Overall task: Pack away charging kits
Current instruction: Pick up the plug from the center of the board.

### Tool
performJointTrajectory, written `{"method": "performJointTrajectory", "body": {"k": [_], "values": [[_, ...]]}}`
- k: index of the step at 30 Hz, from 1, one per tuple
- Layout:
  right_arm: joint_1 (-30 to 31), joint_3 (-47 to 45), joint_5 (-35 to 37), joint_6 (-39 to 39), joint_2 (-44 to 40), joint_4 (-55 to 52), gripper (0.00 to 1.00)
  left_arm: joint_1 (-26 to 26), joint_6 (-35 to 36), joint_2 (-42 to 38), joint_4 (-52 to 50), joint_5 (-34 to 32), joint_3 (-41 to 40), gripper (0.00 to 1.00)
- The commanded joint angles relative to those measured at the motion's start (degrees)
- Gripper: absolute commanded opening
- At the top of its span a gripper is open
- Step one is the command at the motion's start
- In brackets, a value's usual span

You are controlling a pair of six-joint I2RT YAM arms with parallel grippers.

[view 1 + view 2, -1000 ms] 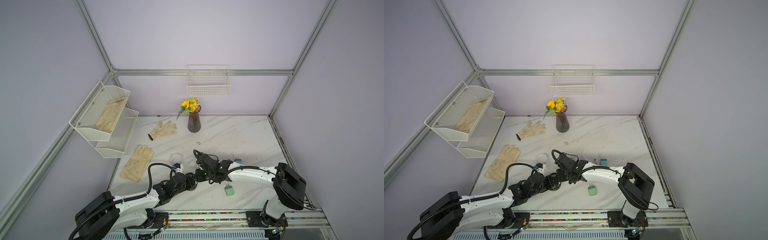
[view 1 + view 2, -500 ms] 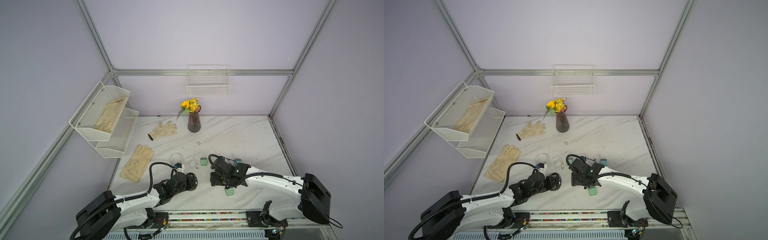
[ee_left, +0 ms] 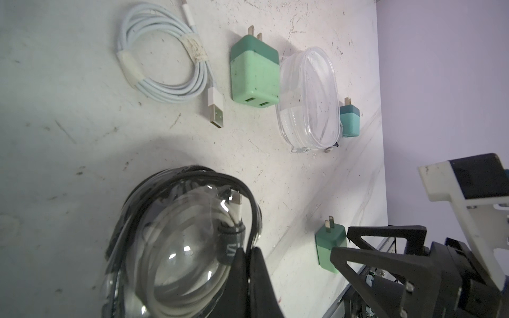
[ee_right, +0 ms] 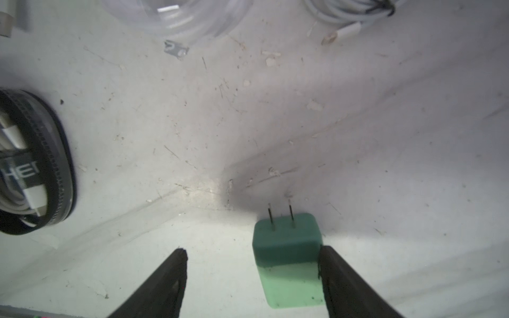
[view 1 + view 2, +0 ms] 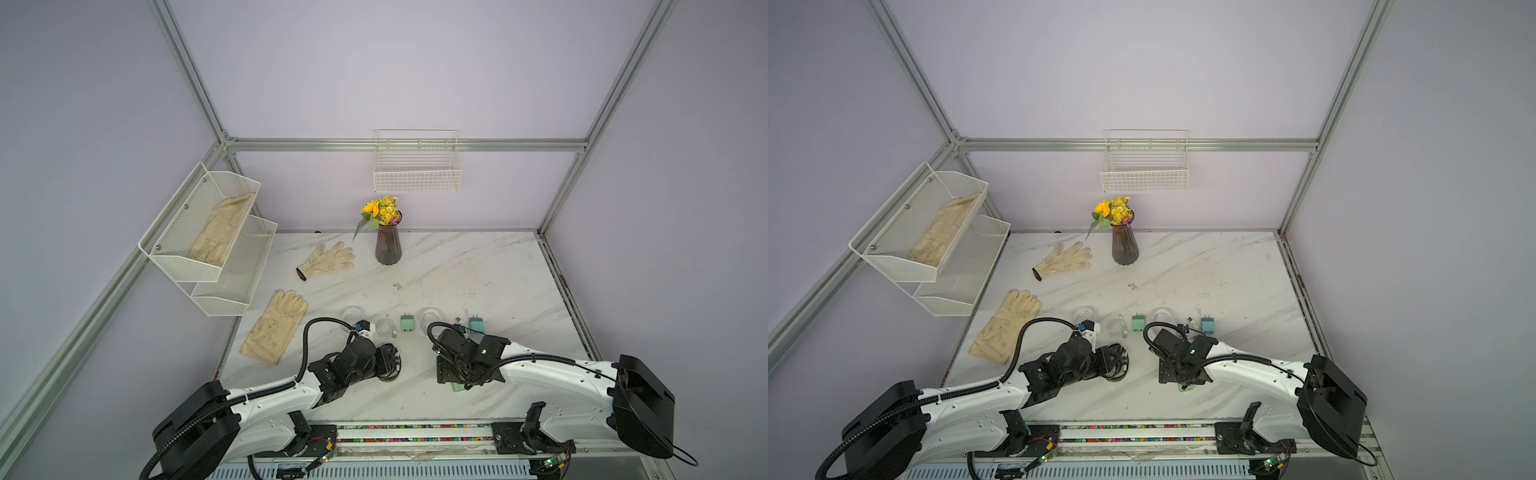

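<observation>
The right jaws stand wide open around the mint-green charger (image 4: 289, 256). It lies flat on the desk (image 5: 457, 270) with its prongs pointing away from the wrist. One of the fingers (image 4: 344, 280) touches its side and the other is well apart from it. The left jaws are pressed shut on the edge of the black-rimmed case (image 3: 176, 242), which rests on the desk near the front. A coiled white cable (image 3: 154, 289) shows through the case's clear dome. In both top views the two arms sit side by side at the front of the desk, apart from each other. Beyond them a row of kit parts lies across the desk: a clear case (image 5: 352, 316), a loose coiled cable (image 3: 162, 55), a second mint-green charger (image 3: 254, 74), another clear case (image 3: 308, 99) a small gap away from that charger, and a light blue charger (image 3: 349, 121) just beside it. Farther out, two cream gloves (image 5: 276, 326) lie on the desk towards the left side and a vase of yellow flowers (image 5: 387, 249) stands at the back.
</observation>
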Motion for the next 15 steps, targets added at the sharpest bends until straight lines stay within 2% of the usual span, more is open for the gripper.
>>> {"method": "performJointTrajectory", "body": {"k": [1,5,15], "values": [[-0.4,-1.4,0.9,2.1,-1.6,-1.6,0.76,0.4,1.5,0.6,-0.2,1.6,5.0,0.00],[-1.2,-3.0,0.2,1.6,-2.4,-1.3,0.75,0.6,1.6,1.2,0.3,2.8,5.2,0.00],[-1.8,-3.5,-1.7,-1.6,-0.6,2.7,0.52,1.3,1.6,1.6,0.0,3.6,5.7,0.00]]}}
